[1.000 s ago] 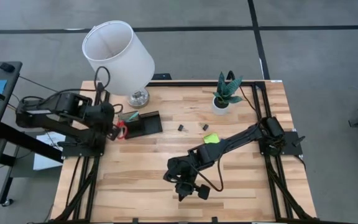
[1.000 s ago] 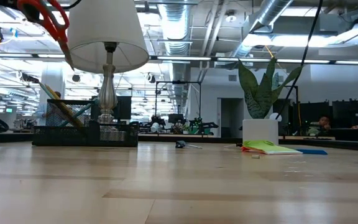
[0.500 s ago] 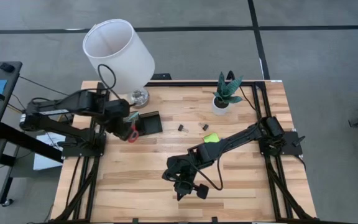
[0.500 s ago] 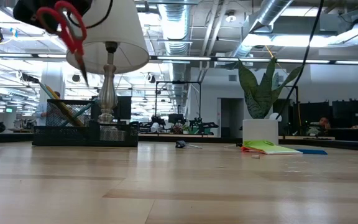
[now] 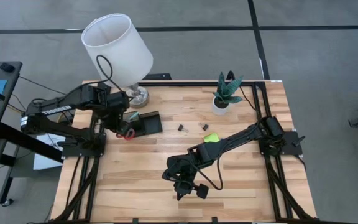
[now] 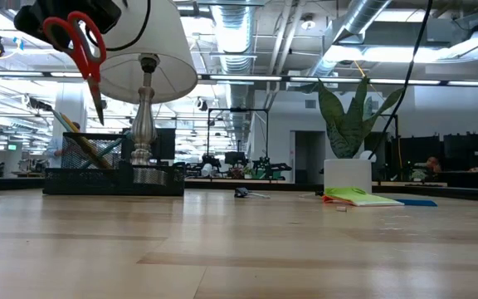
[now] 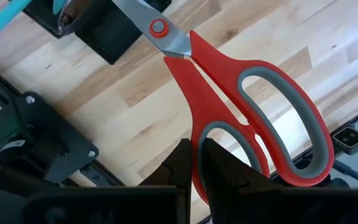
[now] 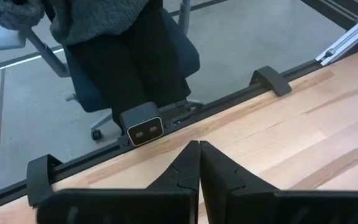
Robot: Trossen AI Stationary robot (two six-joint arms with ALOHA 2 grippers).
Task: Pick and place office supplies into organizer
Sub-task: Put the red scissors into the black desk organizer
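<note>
My left gripper (image 5: 123, 128) is shut on the red-handled scissors (image 6: 80, 46), high above the table beside the left end of the black organizer (image 5: 145, 122). The scissors' closed blades (image 7: 143, 18) point down toward the organizer (image 7: 107, 28), which holds a light blue pen (image 7: 5, 18) and other pens (image 6: 90, 149). The lime-green sticky-note pad (image 5: 211, 138), two black binder clips (image 5: 181, 128) and a blue eraser (image 6: 417, 202) lie on the table. My right gripper (image 5: 182, 188) is shut and empty near the table's front edge. My left gripper pinches the red rim of one handle loop (image 7: 199, 149) of the scissors between its two fingers (image 7: 222, 167). The scissors are lifted clear of the table and hang below the gripper, nearly upright, blades closed and pointing down (image 6: 98, 108).
A white-shaded lamp (image 5: 117, 46) with a silver base (image 5: 138, 96) stands just behind the left arm and the organizer. A potted plant (image 5: 227, 93) stands at the far right. A seated person (image 8: 123, 50) is beyond the table's near edge.
My left gripper has carried the scissors toward the table's right edge, nearer the organizer, then eased back slightly. The scissors have turned from slanted to nearly upright, blades down. The lamp shade has shifted a little toward the far edge.
</note>
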